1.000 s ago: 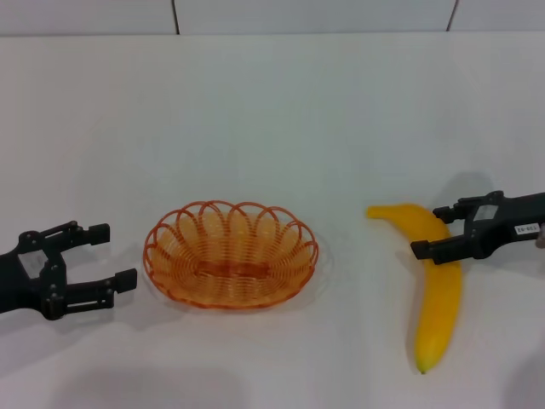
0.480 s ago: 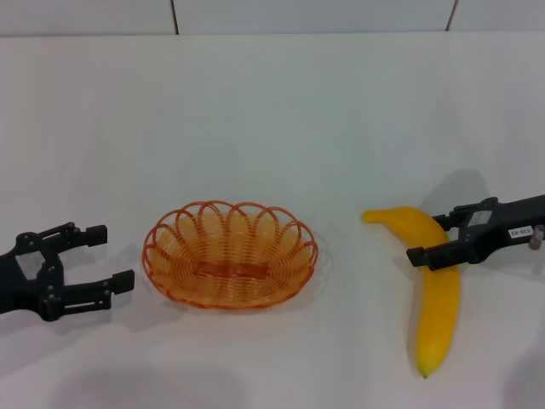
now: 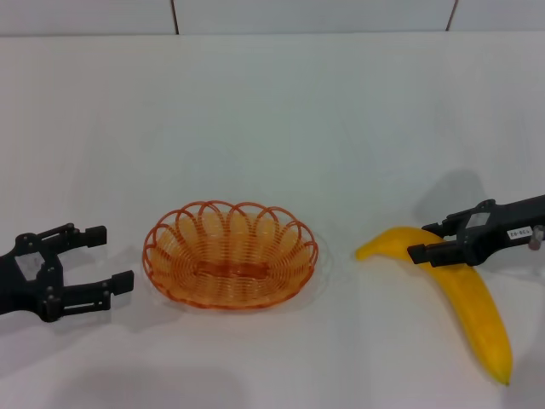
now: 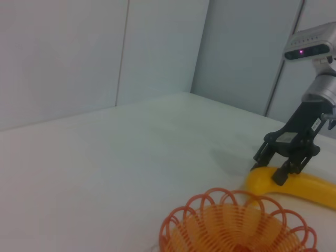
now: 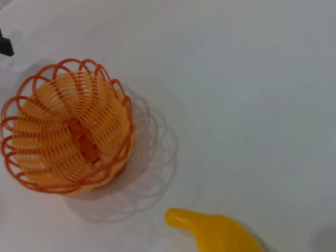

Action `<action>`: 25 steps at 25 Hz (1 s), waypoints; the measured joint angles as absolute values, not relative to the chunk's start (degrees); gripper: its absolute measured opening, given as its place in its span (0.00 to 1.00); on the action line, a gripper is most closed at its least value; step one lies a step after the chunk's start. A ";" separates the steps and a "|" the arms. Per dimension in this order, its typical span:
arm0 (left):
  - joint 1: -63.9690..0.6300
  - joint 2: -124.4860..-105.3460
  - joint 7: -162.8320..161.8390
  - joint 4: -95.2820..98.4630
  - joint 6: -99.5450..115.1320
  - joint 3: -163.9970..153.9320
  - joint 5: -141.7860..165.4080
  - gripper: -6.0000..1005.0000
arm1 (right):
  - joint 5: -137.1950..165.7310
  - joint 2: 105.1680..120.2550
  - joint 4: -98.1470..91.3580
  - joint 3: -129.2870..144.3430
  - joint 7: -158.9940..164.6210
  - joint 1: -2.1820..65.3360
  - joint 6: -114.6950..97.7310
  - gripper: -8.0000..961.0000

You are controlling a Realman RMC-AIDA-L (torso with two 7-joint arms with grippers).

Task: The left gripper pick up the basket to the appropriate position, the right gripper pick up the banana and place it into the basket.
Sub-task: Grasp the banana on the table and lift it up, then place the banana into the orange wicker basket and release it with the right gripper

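- Right gripper [image 3: 423, 241], the black claw with the small white label, reaches in from the robot's right and sits low over the banana's upper part; its two fingers stand a little apart, one on each side of the fruit, and it is hard to tell whether they press on the skin.
- Left gripper [image 3: 104, 256], the unlabelled black claw, rests low at the robot's left with its two fingers spread apart and pointing toward the basket, holding nothing.
- White table [image 3: 272, 128] carries everything, with pale wall panels behind it.
- Banana [image 3: 473, 294], large, curved and bright yellow, lies flat on the table on the robot's right, well apart from the basket; one pointed end aims at the basket and the other lies toward the near right edge of the head view.
- From the left wrist camera the banana [image 4: 299, 186] shows beyond the basket rim, with the right gripper [image 4: 275, 168] standing on top of it.
- Basket [image 3: 230, 253], a shallow oval of orange wire with a looped rim, sits upright on the table between the two grippers, just beside the left gripper's fingertips but not touching them, and it is empty.
- From the right wrist camera the basket [image 5: 65, 134] and the banana's tip [image 5: 181, 218] are near each other yet apart.
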State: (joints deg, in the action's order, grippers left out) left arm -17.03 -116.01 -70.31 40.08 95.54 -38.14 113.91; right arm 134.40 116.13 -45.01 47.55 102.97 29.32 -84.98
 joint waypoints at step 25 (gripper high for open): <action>-17.06 -116.02 -70.31 40.08 95.42 -38.15 113.90 0.89 | 118.84 116.42 -56.91 52.01 104.68 36.23 -104.47 0.55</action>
State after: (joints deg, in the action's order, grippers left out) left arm -17.06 -116.02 -70.31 40.08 95.42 -38.15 113.90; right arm 118.84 116.42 -56.91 52.01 104.68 36.23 -104.47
